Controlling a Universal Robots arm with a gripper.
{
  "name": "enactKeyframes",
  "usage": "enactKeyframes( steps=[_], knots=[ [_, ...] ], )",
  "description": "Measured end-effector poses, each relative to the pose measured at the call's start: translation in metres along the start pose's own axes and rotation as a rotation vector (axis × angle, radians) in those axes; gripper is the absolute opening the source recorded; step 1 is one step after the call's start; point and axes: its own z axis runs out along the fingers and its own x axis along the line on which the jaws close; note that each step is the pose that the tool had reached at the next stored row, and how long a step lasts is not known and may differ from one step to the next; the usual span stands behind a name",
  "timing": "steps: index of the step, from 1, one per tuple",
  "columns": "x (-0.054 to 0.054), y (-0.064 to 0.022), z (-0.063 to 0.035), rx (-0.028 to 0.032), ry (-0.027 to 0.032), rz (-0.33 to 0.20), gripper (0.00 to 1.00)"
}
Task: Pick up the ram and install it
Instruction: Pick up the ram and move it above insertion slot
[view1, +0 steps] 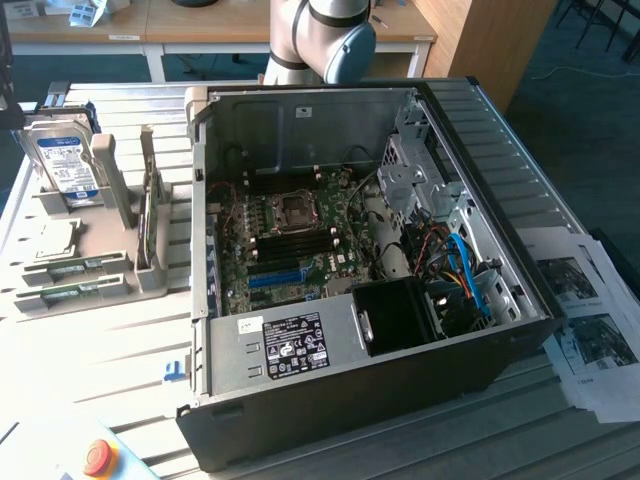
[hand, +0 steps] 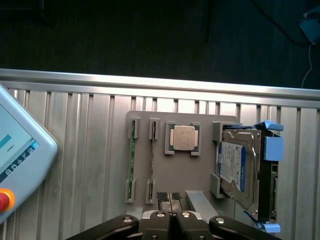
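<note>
The ram (hand: 131, 160) is a narrow green stick standing on its long edge in the outer slot of a grey fixture (hand: 195, 170) on the slatted table. In the exterior view it is at the fixture's near end (view1: 76, 268). My gripper (hand: 170, 217) hangs above the fixture's edge with its fingers shut together and nothing between them, well apart from the ram. The open computer case (view1: 300, 120) lies on its side with the green motherboard (view1: 250, 260) exposed. The arm (view1: 320, 40) stands behind the case.
The fixture also carries a silver processor (hand: 183, 137) and a hard drive (hand: 235, 165) with a blue-white label. A teach pendant (hand: 20, 160) with a red button lies on the table. Printed papers (view1: 590, 320) lie at the exterior view's right.
</note>
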Motion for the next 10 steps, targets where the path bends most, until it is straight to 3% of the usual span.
enactKeyframes(
  steps=[10],
  knots=[
    [0.0108, -0.0004, -0.0001, -0.0007, 0.0001, 0.0, 0.1]
  ],
)
